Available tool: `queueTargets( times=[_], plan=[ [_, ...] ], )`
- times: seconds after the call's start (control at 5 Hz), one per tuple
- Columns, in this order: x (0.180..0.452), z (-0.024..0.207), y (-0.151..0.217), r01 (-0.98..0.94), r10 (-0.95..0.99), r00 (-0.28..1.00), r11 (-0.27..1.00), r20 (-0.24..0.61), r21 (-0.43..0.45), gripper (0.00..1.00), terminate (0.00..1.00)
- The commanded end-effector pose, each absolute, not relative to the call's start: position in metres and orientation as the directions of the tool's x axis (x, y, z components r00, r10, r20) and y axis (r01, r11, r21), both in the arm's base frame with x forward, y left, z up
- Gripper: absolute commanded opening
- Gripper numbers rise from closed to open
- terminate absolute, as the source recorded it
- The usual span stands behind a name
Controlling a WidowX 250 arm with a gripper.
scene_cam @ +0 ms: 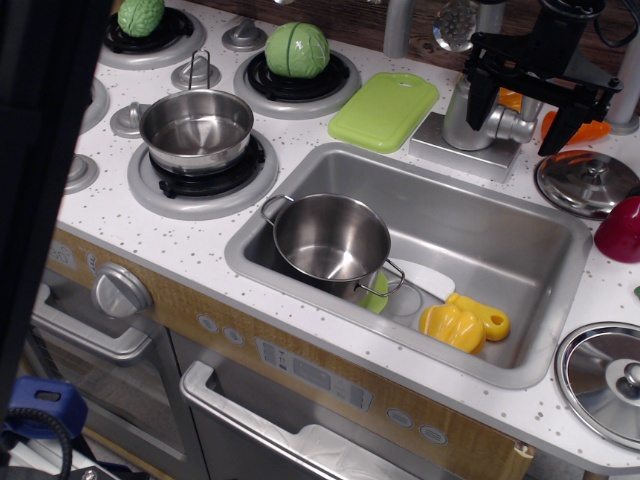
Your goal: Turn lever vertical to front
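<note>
The thick silver tap body [468, 115] stands on its grey base behind the sink. A stubby side cylinder with the small silver lever [514, 124] sticks out to its right. The lever's slim bar is partly hidden by my gripper, so I cannot tell its angle. My black gripper [516, 128] hangs over the tap from above, open. One finger [480, 98] is in front of the tap body and the other [556, 128] is to the right of the lever. The jaws straddle the lever without closing on it.
The sink [500, 240] holds a steel pot [330, 240] and a yellow toy [463, 324]. A green cutting board [385, 110] lies left of the tap. Pot lids [588, 182] [605, 378] and a red object [622, 230] are at the right. A pot [197, 128] sits on the stove.
</note>
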State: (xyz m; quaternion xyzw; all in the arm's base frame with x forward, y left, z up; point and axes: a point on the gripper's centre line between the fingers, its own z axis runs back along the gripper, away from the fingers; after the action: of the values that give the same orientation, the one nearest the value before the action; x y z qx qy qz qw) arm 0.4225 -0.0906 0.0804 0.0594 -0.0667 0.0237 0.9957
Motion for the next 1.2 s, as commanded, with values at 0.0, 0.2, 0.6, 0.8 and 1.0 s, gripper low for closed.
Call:
queueTargets(
  times=[0.0,0.2,0.6,0.8,1.0],
  plan=[
    [0.423,0.080,-0.091,-0.055,0.039,0.990,0.992,0.136,0.115,1.00,0.00],
    [0.435,0.086,-0.093,-0.073,0.032,0.963,0.987,0.268,0.146,1.00,0.00],
    [0.455,0.112,-0.105,-0.111,-0.003,0.869,0.973,0.494,0.201,1.00,0.00],
    [0.462,0.118,-0.104,-0.123,-0.006,0.847,0.971,0.532,0.206,1.00,0.00],
    [0.470,0.116,-0.100,-0.124,-0.017,0.835,0.968,0.550,0.217,1.00,0.00]
  ],
)
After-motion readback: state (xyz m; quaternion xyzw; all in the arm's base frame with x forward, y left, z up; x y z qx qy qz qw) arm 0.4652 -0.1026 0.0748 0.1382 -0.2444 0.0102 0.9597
